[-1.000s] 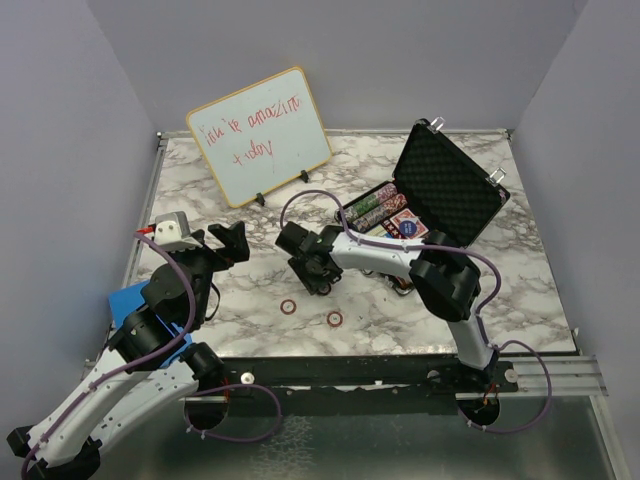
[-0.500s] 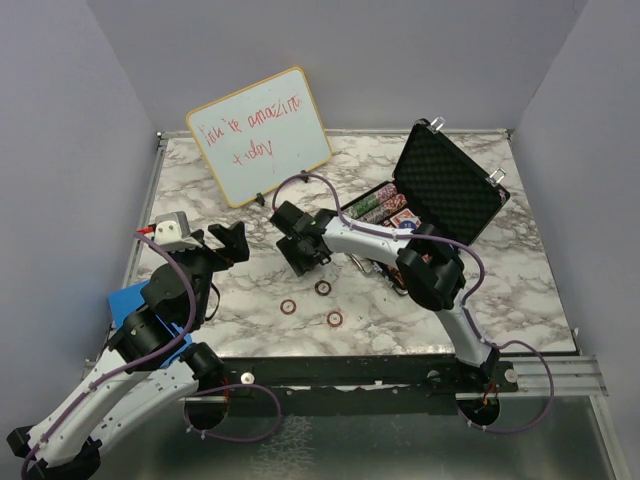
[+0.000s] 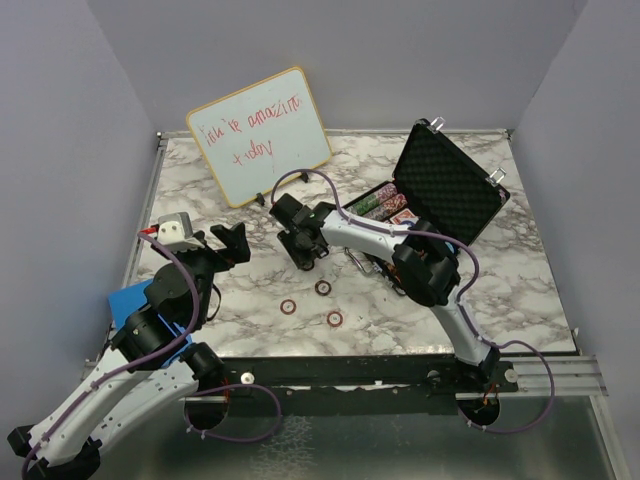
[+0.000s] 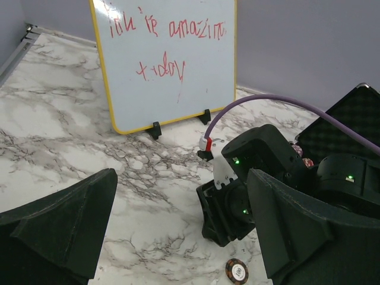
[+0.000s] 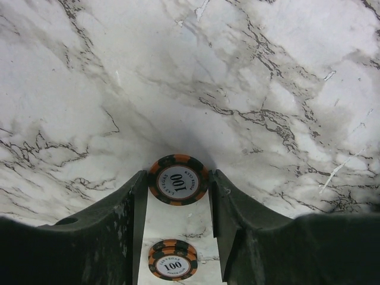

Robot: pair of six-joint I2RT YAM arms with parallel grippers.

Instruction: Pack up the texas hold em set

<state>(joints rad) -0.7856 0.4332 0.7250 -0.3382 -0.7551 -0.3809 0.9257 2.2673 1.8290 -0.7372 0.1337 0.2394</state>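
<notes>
Marble-patterned in white with grey veins, the table (image 3: pixel 480 290) is walled in on three sides by plain pale panels. At its rear left a wood-framed whiteboard (image 3: pixel 262 135) with red writing is propped upright on small black feet. At the rear right the black briefcase (image 3: pixel 452 190) is laid open, its foam-lined lid raised and tilted back, with silver latches along the lid's upper edge. Rows of multicoloured poker chips (image 3: pixel 372 208) are packed in the base. A red card deck (image 3: pixel 404 218) is seen beside them, partly covered by the right arm.

That arm is stretched leftward across the middle of the table, away from the briefcase. Its right pincer (image 5: pixel 178 184) is clamped on an orange-and-black chip (image 5: pixel 178 179) marked 100. This chip is gripped by its rim between the two fingertips and lies flat on the marble, where a soft shadow is cast beside it. Through the gap between the fingers a second chip (image 5: pixel 173 259) of the same kind is seen lying on the table.

From above, three loose chips (image 3: pixel 323 288) are shown on the bare marble just on the near side of that pincer, near one another but apart.

The left pincer (image 3: pixel 228 240) is held over the left part of the table with its fingers spread wide apart, pointed toward the right pincer and the whiteboard.
</notes>
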